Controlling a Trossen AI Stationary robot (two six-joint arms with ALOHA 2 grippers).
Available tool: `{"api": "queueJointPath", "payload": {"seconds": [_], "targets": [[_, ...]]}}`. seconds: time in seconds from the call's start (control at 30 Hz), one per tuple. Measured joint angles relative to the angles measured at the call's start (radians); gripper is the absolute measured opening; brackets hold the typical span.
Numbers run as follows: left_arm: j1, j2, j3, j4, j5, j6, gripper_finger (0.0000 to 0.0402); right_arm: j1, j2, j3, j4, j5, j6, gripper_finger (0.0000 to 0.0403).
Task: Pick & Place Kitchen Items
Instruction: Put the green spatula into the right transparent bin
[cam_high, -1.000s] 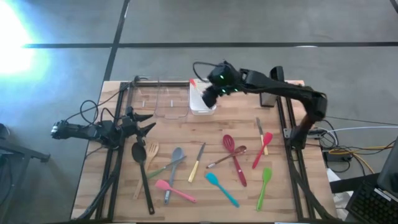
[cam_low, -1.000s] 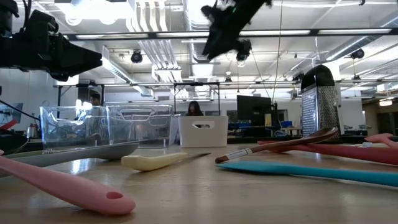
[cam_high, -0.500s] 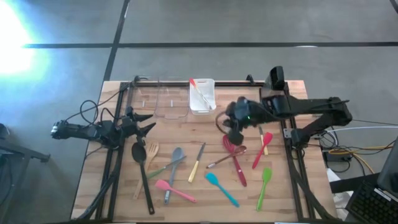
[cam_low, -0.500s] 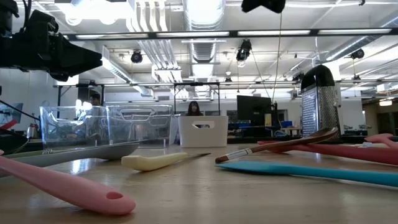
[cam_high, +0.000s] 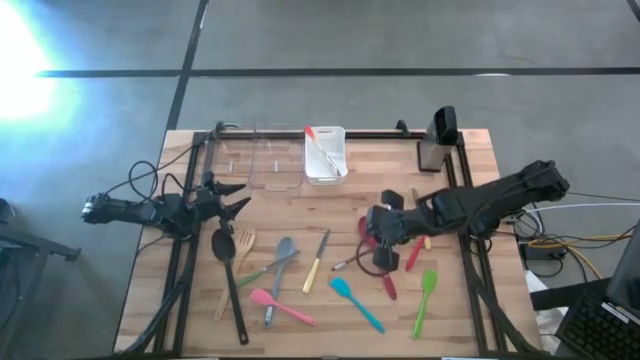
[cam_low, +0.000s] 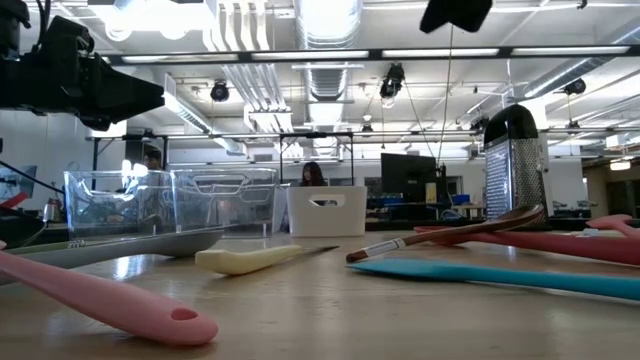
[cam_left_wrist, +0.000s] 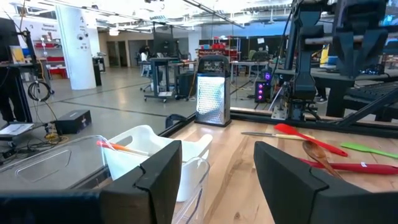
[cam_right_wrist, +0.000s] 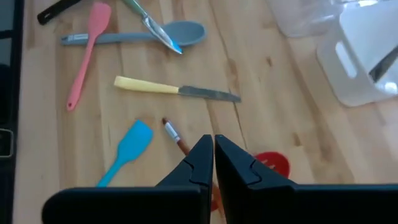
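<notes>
Slim long-handled utensils lie flat on the wooden table: a yellow-handled knife (cam_high: 316, 262), a teal spatula (cam_high: 355, 300), a pink spatula (cam_high: 280, 305), a grey spoon (cam_high: 281, 258), a green spatula (cam_high: 426, 300) and red ones (cam_high: 387, 285). One red-and-white utensil rests in the white bin (cam_high: 326, 172). My right gripper (cam_high: 372, 238) hangs shut and bare above a red utensil head (cam_right_wrist: 272, 163) and a brush (cam_right_wrist: 171, 132) at the table's middle. My left gripper (cam_high: 232, 203) waits open at the left edge, fingers level (cam_left_wrist: 224, 180).
A clear bin (cam_high: 262, 160) stands left of the white bin at the far side. A metal grater (cam_high: 437, 140) stands at the far right. A black ladle (cam_high: 228, 275) and a wooden fork (cam_high: 241, 245) lie near my left arm. Black rails run along both table sides.
My right gripper has swung from above the white bin toward the table's near edge and a little to the right, turning as it went. It now hangs over the red utensils at the middle. The utensils have not moved.
</notes>
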Motion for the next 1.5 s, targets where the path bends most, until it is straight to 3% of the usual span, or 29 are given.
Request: {"api": "queueJointPath", "payload": {"seconds": [0.37, 0.7, 0.9, 1.03, 1.23, 1.5], "targets": [[0.0, 0.0, 0.0, 0.06, 0.0, -0.005, 0.0204, 0.075, 0.0, -0.158, 0.029, 0.001, 0.238, 0.0008], [0.0, 0.003, 0.0, 0.056, 0.005, -0.084, 0.0204, 0.106, -0.001, -0.221, 0.055, 0.001, 0.344, 0.0008], [0.0, 0.007, 0.015, 0.058, 0.139, -0.089, 0.0204, 0.154, -0.002, -0.227, 0.054, 0.043, 0.369, 0.0008], [-0.003, 0.023, 0.063, 0.028, 0.202, -0.089, 0.0199, 0.177, -0.002, -0.225, 0.05, 0.082, 0.345, 0.0008], [-0.022, 0.11, 0.198, -0.141, 0.206, -0.106, 0.0192, 0.203, -0.005, -0.225, 0.012, 0.105, 0.383, 0.0008], [-0.097, 0.331, 0.386, -0.286, 0.204, -0.132, 0.0192, 0.222, -0.006, -0.225, -0.223, 0.11, 0.679, 0.0008]]}}
